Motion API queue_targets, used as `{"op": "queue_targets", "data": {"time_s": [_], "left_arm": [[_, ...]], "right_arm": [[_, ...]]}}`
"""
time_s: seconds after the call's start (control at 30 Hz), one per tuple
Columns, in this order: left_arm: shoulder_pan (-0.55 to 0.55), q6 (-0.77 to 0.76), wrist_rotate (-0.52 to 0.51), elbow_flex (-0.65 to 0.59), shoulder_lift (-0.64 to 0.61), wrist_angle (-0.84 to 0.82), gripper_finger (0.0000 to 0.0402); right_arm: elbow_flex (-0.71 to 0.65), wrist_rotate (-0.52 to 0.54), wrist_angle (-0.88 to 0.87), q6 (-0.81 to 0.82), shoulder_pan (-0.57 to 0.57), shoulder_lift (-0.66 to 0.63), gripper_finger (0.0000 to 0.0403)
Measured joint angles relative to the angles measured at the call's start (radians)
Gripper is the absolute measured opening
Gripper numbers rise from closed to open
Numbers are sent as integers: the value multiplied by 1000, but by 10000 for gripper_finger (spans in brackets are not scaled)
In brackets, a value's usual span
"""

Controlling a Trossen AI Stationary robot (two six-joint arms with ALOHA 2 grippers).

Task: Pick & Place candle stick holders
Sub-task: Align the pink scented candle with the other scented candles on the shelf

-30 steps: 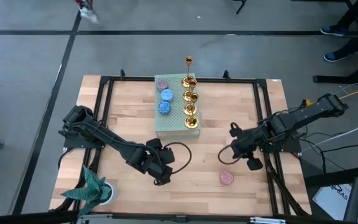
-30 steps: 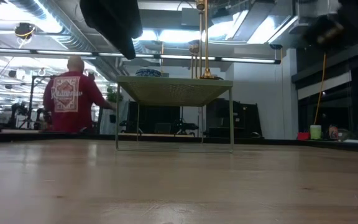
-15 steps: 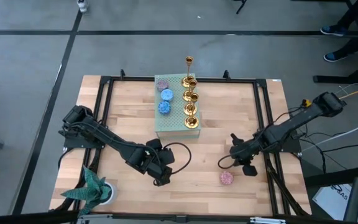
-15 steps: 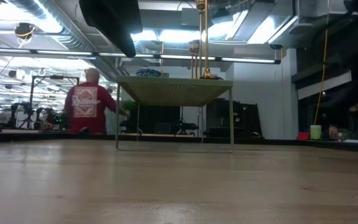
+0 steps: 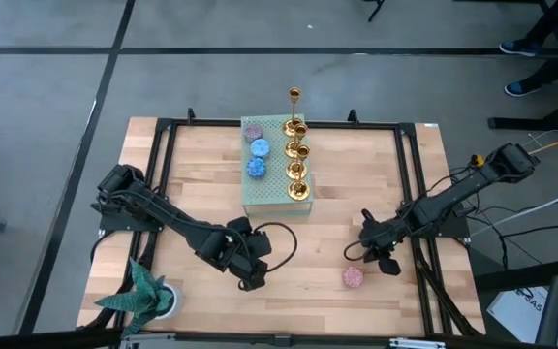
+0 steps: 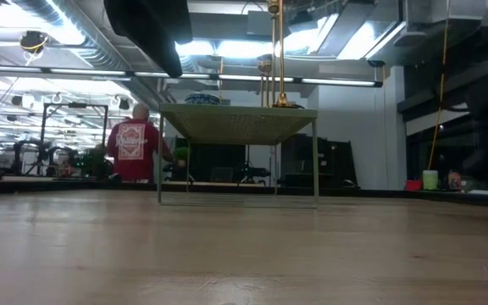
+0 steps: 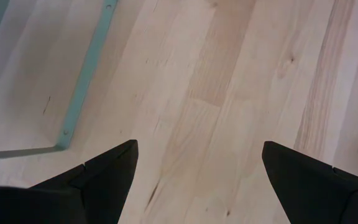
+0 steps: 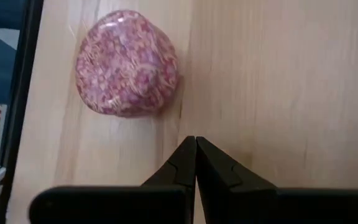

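Note:
Several gold candle stick holders (image 5: 296,155) stand in a row on a green perforated stand (image 5: 271,194) at the table's far middle, with a taller one (image 5: 294,95) at the far end. Their stems show above the stand in the low view (image 6: 274,51). My left gripper (image 5: 250,279) is open over bare wood (image 7: 197,149), near the stand's corner. My right gripper (image 5: 356,254) is shut (image 8: 196,140) just above the table, close beside a pink disc (image 8: 127,62) without touching it. The disc lies flat on the wood (image 5: 354,277).
Two blue discs (image 5: 257,157) and a purple one (image 5: 253,132) lie on the stand beside the holders. A green plant in a white pot (image 5: 145,296) stands at the near left corner. A black frame rail (image 5: 424,281) runs along the table's edges. A person (image 6: 134,152) walks in the room behind.
My right gripper has come down and toward the table's near edge, closing in on the pink disc, and its arm has lowered. The person in the room behind has walked to the right.

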Motion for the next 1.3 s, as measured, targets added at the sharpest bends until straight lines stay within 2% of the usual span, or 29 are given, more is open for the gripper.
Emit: {"op": "queue_targets", "data": {"time_s": [0.33,0.57,0.97,1.1,1.3], "left_arm": [[0,-7,-4,0,0,0,342],[0,-7,-19,0,0,-1,342],[0,-7,-38,0,0,-1,342],[3,-7,-38,0,0,-1,342],[10,-7,-39,0,0,0,342]], "right_arm": [[-12,13,78,63,102,0,14],[-12,132,117,123,172,29,14],[-8,135,502,157,221,328,14],[55,148,529,113,215,429,14],[193,216,532,-46,175,574,14]]}}
